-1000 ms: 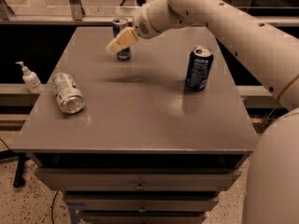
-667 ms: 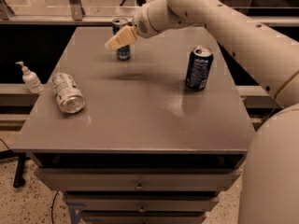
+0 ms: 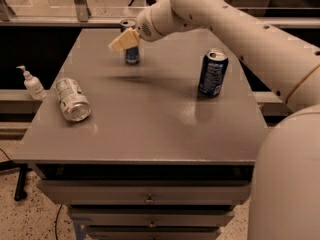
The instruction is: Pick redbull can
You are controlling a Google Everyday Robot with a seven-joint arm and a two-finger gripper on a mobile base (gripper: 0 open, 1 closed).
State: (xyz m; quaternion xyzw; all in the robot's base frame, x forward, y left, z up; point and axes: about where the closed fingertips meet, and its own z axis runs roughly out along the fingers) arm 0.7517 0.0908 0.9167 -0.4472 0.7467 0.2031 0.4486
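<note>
The redbull can (image 3: 132, 55) stands upright at the far middle of the grey table (image 3: 150, 119). It is slim, blue and silver, with a silver top. My gripper (image 3: 125, 40) is at the can's upper half, reaching in from the right, and its cream tip covers part of the can. The can's base rests on the table.
A wider dark blue can (image 3: 213, 73) stands upright at the right of the table. A silver-white can with green print (image 3: 72, 99) lies on its side at the left. A white pump bottle (image 3: 32, 83) stands beyond the left edge. Drawers (image 3: 149, 200) are below the front edge.
My gripper has shifted slightly to the left at the redbull can. The cans have not moved.
</note>
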